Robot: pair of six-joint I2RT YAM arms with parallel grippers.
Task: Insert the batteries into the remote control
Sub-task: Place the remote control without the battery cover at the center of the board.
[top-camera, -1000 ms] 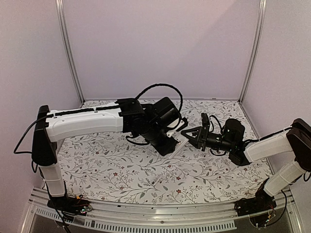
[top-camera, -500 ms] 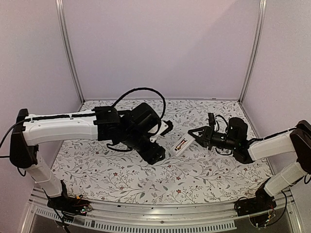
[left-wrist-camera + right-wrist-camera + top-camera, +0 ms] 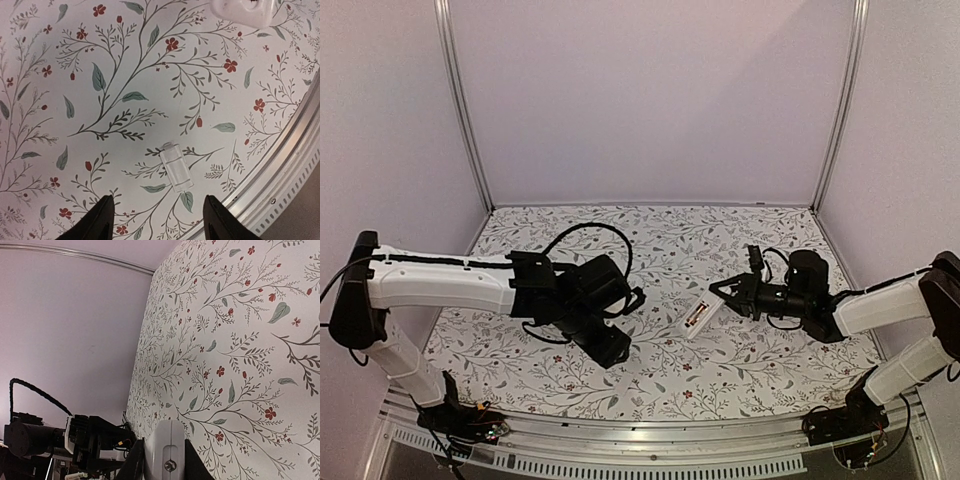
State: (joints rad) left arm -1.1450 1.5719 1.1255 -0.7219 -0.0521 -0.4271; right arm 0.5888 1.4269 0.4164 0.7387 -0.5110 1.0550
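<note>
Seemingly most of it is done. Across the flowered cloth (image 3: 650, 240), toward three o'clock, my right claw (image 3: 722, 292) is clamped on one end of the remote control (image 3: 701, 312), holding it slanted with its back turned up. My left claw (image 3: 159, 222), down at seven o'clock, hangs partly open and empty over a small clear cover (image 3: 176, 166) lying on the cloth. A reddish-gold strip in the remote's open back looks like the batteries (image 3: 695, 318), seated; only fitting the cover remains, I judge.

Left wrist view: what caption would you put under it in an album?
Open left gripper hovers over a small clear plastic piece lying on the flowered cloth near the metal edge rail.
</note>
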